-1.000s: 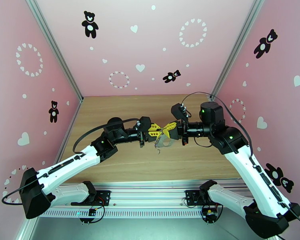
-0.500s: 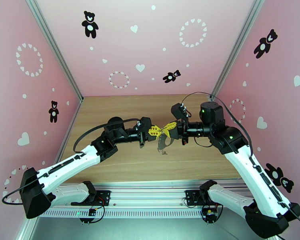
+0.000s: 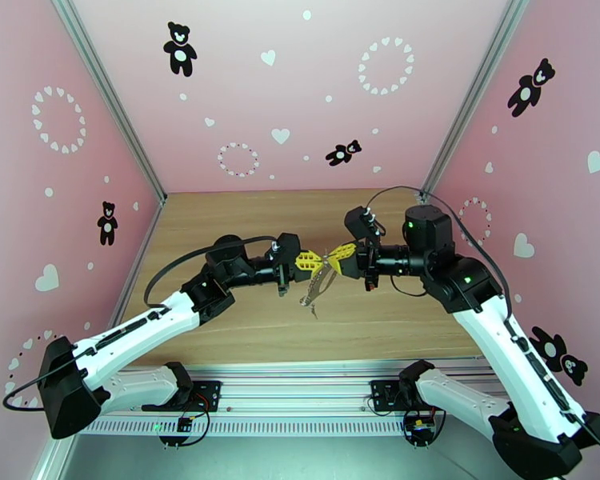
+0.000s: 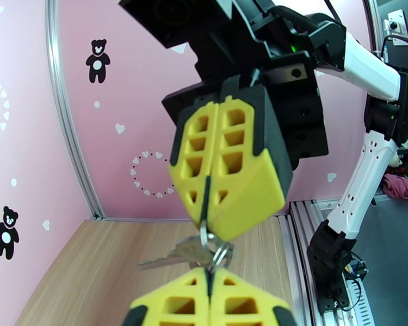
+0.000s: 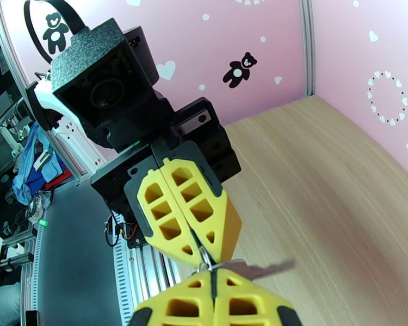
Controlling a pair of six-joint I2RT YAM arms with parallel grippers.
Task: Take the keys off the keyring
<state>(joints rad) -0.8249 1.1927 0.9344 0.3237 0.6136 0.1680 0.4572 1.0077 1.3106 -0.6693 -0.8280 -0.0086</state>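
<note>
1. In the top view we see the left gripper (image 3: pixel 314 262) reaching in from 9 o'clock, its yellow fingers pressed together.
2. The right gripper (image 3: pixel 336 257) comes in from 3 o'clock, its fingers pressed together as well. The two sets of tips meet nose to nose above the middle of the wooden worktop (image 3: pixel 236 218).
3. In the left wrist view, a thin dark strip sits in the seam of each gripper. Both strips run to the keyring (image 4: pixel 222 255), which lies in the narrow gap between the tips. We take each gripper to be pinching the keyring, though the exact contact is too small for us to make out.
4. The keys (image 4: pixel 171 259), silvery and overlapping, stick out from the keyring toward 9 o'clock in that view, outside both sets of fingers.
5. In the right wrist view, one of the keys points toward 3 o'clock from the keyring. It is blurred, with the worktop behind it.
6. Back in the top view, the bunch hangs from the meeting point toward 7 o'clock as a thin slanted shape above the worktop. We cannot count the keys there.
7. Pink walls (image 3: pixel 300 90) printed with black bears and white hearts close the worktop in at 9, 12 and 3 o'clock.
</note>
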